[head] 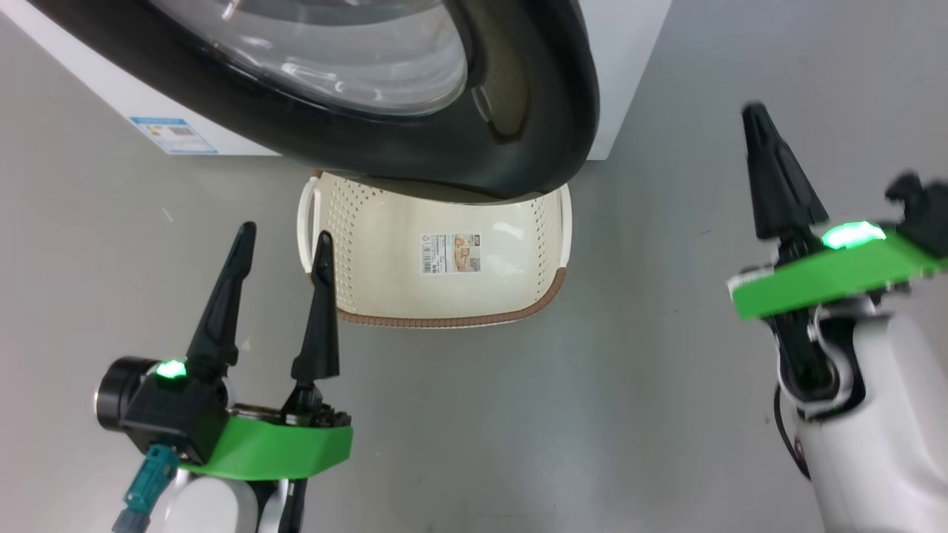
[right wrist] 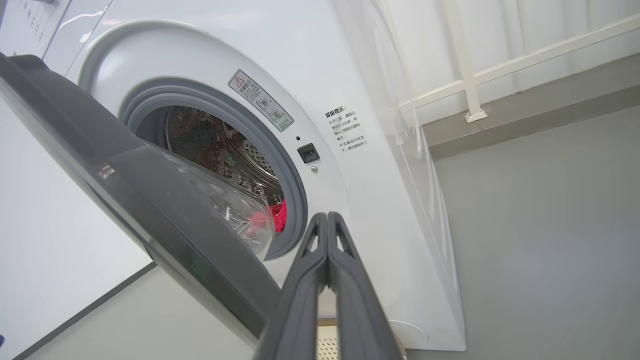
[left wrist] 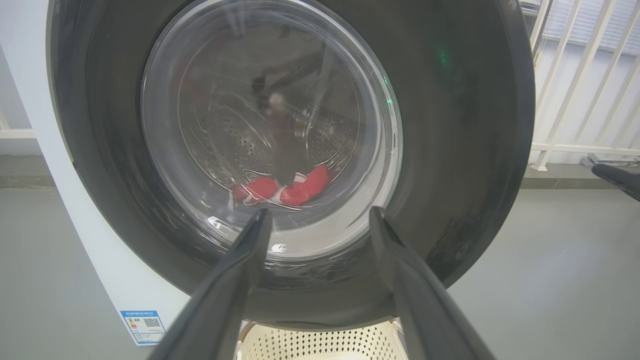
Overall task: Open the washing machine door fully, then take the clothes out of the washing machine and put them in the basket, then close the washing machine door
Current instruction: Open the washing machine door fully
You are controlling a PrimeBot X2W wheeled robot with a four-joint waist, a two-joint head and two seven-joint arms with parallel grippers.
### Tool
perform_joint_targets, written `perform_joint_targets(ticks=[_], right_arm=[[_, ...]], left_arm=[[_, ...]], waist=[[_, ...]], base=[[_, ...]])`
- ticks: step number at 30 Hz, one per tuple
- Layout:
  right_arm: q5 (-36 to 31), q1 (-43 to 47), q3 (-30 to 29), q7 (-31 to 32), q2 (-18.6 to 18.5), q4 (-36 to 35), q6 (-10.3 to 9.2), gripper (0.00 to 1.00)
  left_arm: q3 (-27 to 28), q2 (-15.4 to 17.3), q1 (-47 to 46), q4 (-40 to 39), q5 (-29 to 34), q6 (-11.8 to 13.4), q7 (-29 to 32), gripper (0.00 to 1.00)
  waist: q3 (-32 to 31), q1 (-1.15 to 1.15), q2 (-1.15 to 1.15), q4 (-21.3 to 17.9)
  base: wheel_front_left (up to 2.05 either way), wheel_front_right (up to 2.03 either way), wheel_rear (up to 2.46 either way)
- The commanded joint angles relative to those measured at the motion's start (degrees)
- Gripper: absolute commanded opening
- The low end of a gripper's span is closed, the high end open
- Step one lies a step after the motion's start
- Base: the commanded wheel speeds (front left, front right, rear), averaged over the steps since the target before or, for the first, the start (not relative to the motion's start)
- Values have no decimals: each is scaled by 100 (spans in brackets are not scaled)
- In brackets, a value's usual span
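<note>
Right wrist view: washing machine door [right wrist: 125,165] partly open.
We see the clothes [right wrist: 279,217] low in the drum of the washing machine [right wrist: 325,75]; the basket [head: 444,320] sits on the floor under the door's rim. Our right gripper [right wrist: 327,215] is clenched on nothing near the opening; our left gripper [head: 286,231] is spread, empty.

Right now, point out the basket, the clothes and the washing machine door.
basket [head: 355,237], head view, perforated wall.
clothes [left wrist: 307,186], left wrist view, red fabric behind glass.
washing machine door [head: 444,159], head view, glossy black rim.

Black fingers [head: 222,311], green brackets [head: 274,448], perhaps cable [head: 783,433]
</note>
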Motion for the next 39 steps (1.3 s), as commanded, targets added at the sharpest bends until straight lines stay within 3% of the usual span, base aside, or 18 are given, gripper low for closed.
perform_joint_targets(ticks=[1, 11, 26, 39], right_arm=[[313, -299, 174, 257, 39, -99, 35, 0], [2225, -1454, 169, 1838, 39, 242, 35, 0], [5350, -2521, 358, 3299, 39, 1649, 35, 0], [5909, -2815, 756, 3673, 3, 2278, 35, 0]], left_arm=[[155, 66, -17, -157, 61, -20, -28, 100], [144, 57, -60, -144, -3, 0, -28, 100], [124, 47, -89, -75, -58, -58, -28, 100], [145, 44, -53, -31, -36, -82, -28, 100]], waist=[[36, 0, 0, 49], [157, 0, 0, 219], [273, 0, 0, 380], [214, 0, 0, 405]], base=[[0, 0, 0], [0, 0, 0], [0, 0, 0], [0, 0, 0]])
